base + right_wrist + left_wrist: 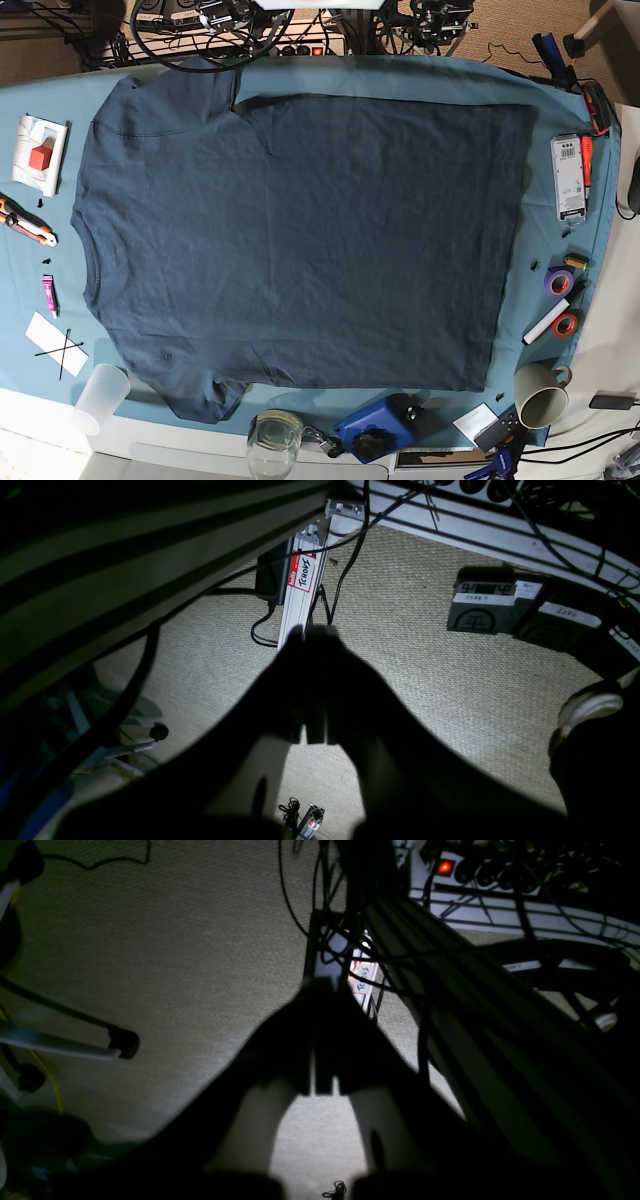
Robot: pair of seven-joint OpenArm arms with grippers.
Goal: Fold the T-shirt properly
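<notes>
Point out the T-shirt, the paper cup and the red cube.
T-shirt [300, 240]: base view, middle of the chest panel.
Paper cup [541, 402]: base view, its open mouth, lying near the table's lower right corner.
Red cube [41, 156]: base view, its top face.

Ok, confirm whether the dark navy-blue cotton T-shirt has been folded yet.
No: the dark navy-blue cotton T-shirt lies spread flat and unfolded across the teal-blue tablecloth.

Base view was evenly and brightly lit, sharp, with slight bowing at the edges and only soft shadows. Both wrist views were dim and high in contrast: the carpet [200, 965] showed grainy in a pool of light, near structures were black, blurred silhouettes, and a red indicator lamp [444, 867] glared.
</notes>
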